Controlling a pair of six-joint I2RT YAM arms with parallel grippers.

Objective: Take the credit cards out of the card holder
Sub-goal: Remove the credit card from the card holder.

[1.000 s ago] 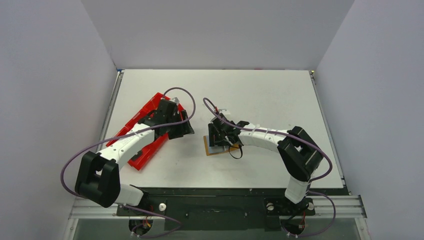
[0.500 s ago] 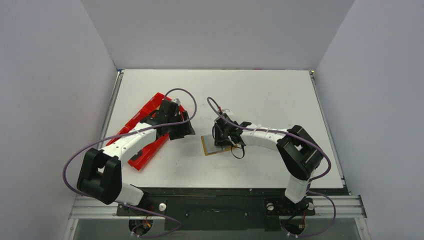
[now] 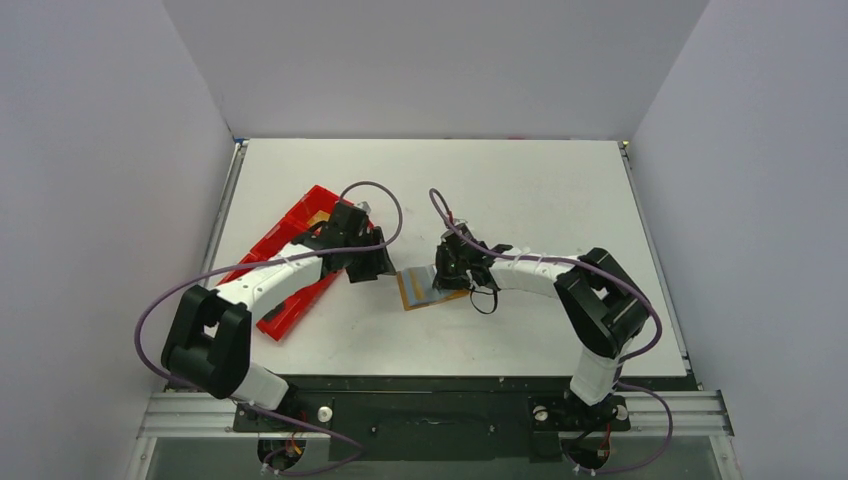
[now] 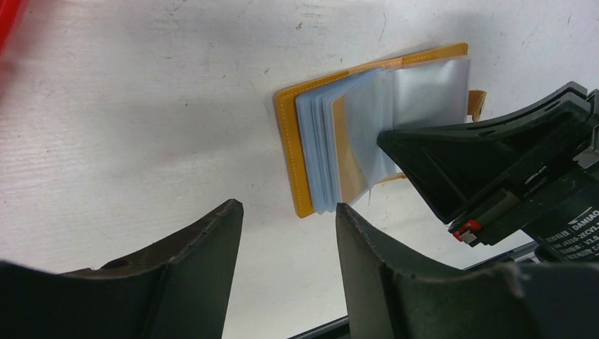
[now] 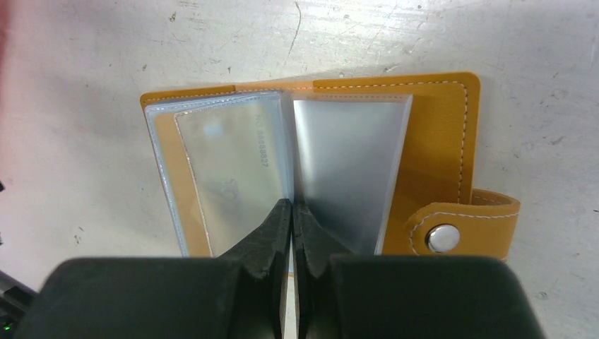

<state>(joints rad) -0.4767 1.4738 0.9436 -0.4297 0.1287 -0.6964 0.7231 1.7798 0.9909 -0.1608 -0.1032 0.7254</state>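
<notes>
The tan card holder (image 3: 418, 291) lies open on the table, its snap tab (image 5: 443, 236) at the right. Pale blue-grey credit cards (image 5: 233, 166) in clear sleeves fan out from its spine. My right gripper (image 5: 292, 206) is shut on one thin leaf that stands edge-on between the two spread pages; from the left wrist view it shows as a raised silvery card (image 4: 424, 88) with the right gripper (image 4: 487, 169) on it. My left gripper (image 4: 288, 208) hangs open just beside the holder's (image 4: 288, 141) left edge, with nothing between its fingers.
A long red tray (image 3: 283, 312) lies at an angle on the left, partly under the left arm (image 3: 290, 272). The right arm (image 3: 540, 272) stretches in from the right. The table's near edge (image 3: 450, 375) runs some way past the holder.
My right gripper has shut on a leaf in the holder. The left gripper has moved slightly right towards the holder's left edge. The holder slid slightly left.
</notes>
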